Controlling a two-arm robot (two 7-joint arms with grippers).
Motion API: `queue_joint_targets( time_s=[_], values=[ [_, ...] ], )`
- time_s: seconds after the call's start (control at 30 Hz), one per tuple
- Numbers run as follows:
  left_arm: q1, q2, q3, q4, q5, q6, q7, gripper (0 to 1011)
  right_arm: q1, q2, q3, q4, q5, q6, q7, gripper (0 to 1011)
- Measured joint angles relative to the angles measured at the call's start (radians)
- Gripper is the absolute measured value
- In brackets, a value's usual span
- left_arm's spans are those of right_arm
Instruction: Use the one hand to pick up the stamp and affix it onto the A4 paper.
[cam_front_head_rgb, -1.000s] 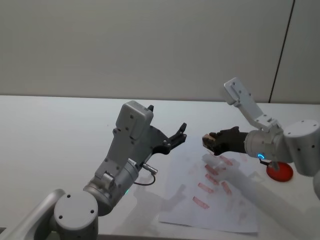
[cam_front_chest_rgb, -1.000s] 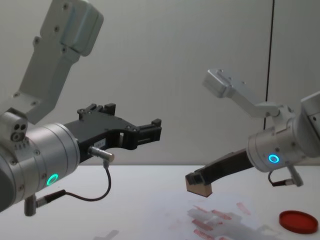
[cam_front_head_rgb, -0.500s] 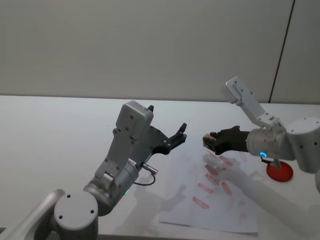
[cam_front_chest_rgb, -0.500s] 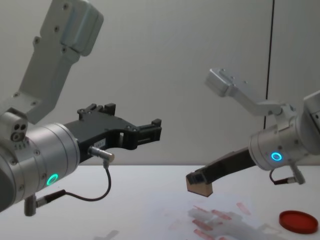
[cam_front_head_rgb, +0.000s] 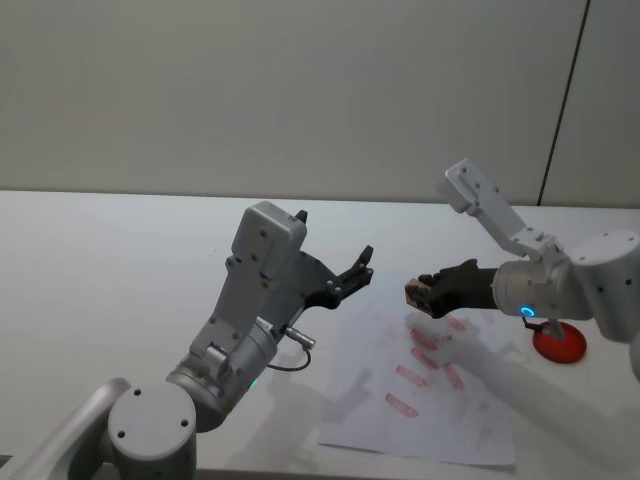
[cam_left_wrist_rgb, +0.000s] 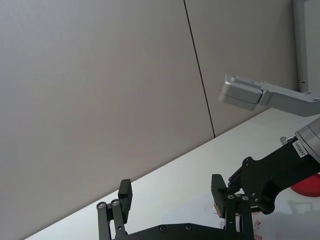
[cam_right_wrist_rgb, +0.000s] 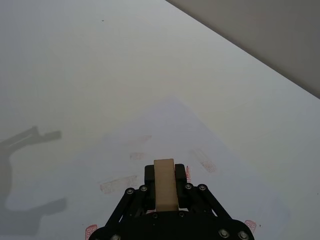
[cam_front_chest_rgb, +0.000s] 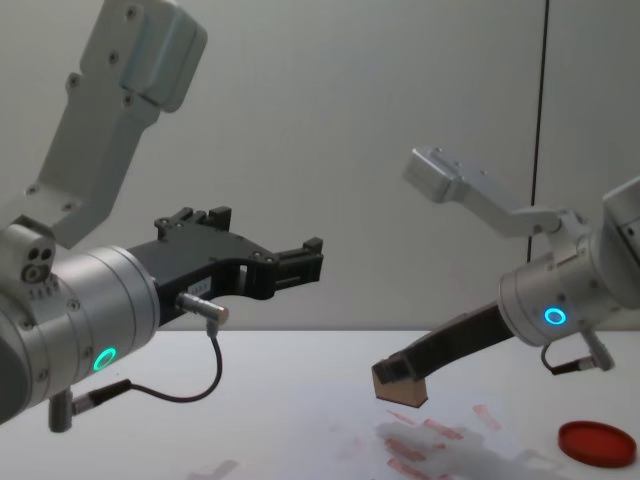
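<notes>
- While parked raised at 9 o'clock, left gripper (cam_front_head_rgb: 355, 272) has fingers spread, empty.
- At 5 o'clock, A4 paper (cam_front_head_rgb: 440, 430), red-marked, flat on table (cam_front_head_rgb: 100, 260).
- At 3 o'clock, right gripper (cam_front_head_rgb: 425, 292) clamps wooden stamp (cam_front_head_rgb: 411, 292) just above paper's far edge.
- At 4 o'clock, red ink pad (cam_front_head_rgb: 560, 343), off the sheet.

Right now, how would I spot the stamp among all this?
On the table lies the white A4 paper with red marks. Above it hangs the black right tool. The stamp is the small tan wooden block pinched at its tip, unlike the flat red ink pad on the table.
</notes>
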Motion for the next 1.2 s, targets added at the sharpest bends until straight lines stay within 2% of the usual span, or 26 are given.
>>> queue_joint_targets(
  time_s=[1.2],
  values=[
    [0.0, 0.0, 0.0, 0.0, 0.0, 0.0, 0.0, 1002, -0.006, -0.003, -0.033, 0.042, -0.017, -0.026, -0.016, 224]
  ],
)
